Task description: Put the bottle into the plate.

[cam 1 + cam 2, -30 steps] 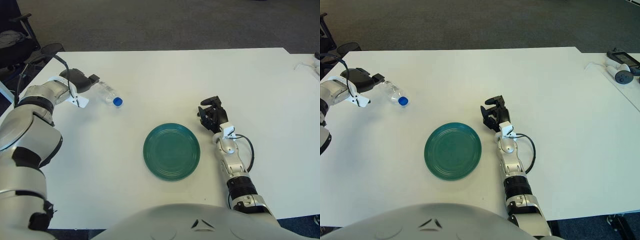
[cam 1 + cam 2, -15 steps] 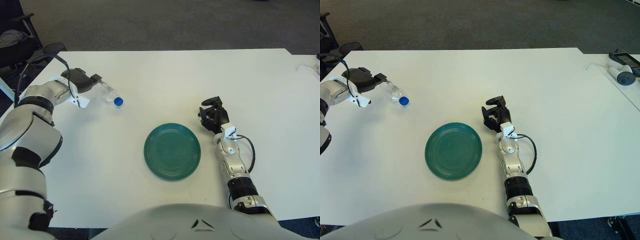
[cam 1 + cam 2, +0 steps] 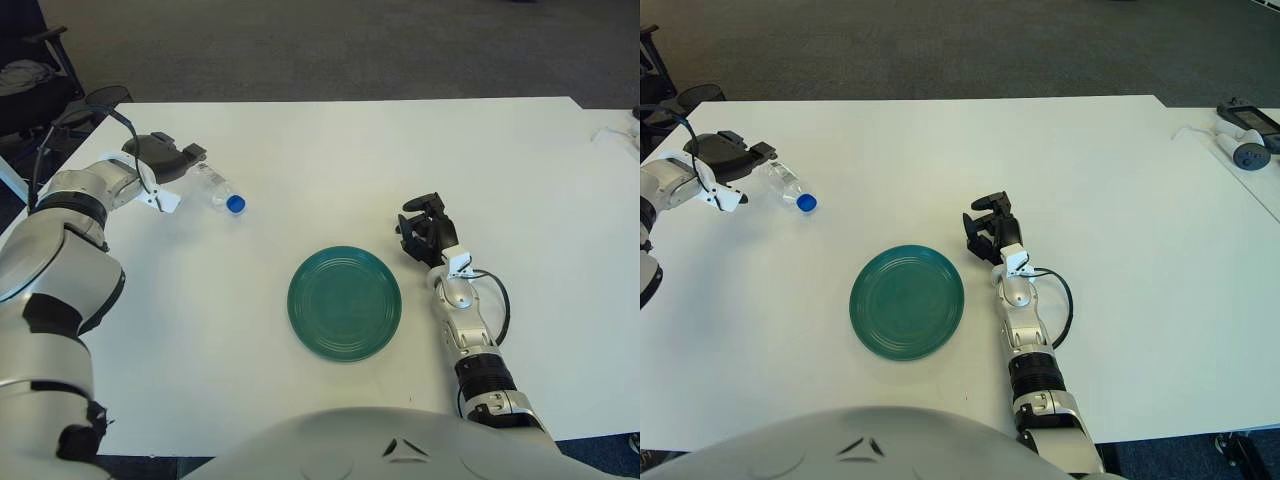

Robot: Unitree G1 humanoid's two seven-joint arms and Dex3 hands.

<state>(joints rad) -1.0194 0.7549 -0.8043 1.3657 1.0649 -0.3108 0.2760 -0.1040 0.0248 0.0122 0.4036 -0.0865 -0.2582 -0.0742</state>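
On the white table [image 3: 330, 150] the bottle [image 3: 218, 187] lies flat, uncaught; the left hand [image 3: 165, 158] sits open at its base and should close around its middle.

The right hand [image 3: 425, 228] shows beside the green plate [image 3: 344, 304], on its right, fingers curled and empty.

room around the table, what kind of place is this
Probably an office or lab: grey carpet, an office chair at the left edge, and a large white table used as a workbench.
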